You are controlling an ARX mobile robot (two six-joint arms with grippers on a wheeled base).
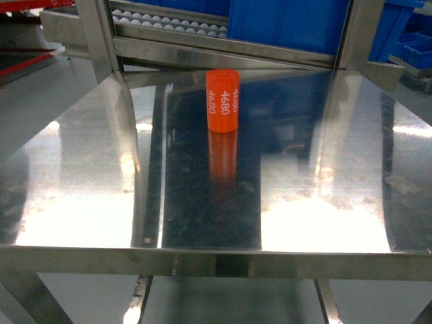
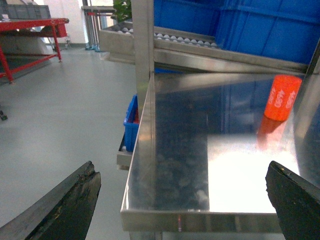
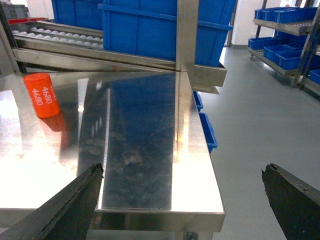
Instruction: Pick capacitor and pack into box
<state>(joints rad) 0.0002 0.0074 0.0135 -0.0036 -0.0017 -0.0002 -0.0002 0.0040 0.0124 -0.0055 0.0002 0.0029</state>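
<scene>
One orange capacitor [image 1: 223, 100] stands upright toward the back of the steel table [image 1: 74, 175], roughly centred, with blue bins [image 1: 290, 20] and a roller rack [image 1: 169, 23] behind it. No arm shows in the head view, and no pink box either, so where the packing goes I cannot say.

From the left wrist camera, the left gripper [image 2: 185, 200] hangs at the table's near left corner, jaws spread wide and empty, the capacitor well off to its right.

From the right wrist camera, the right gripper [image 3: 185, 200] sits at the near right edge, likewise gaping with nothing held, the capacitor far to its left.

Risk, as I judge it: the cylinder is smooth and stands on slick steel, so an off-centre approach could tip it and send it rolling.

It is a short, stout orange cylinder printed "4680" in white, mirrored in the tabletop.
</scene>
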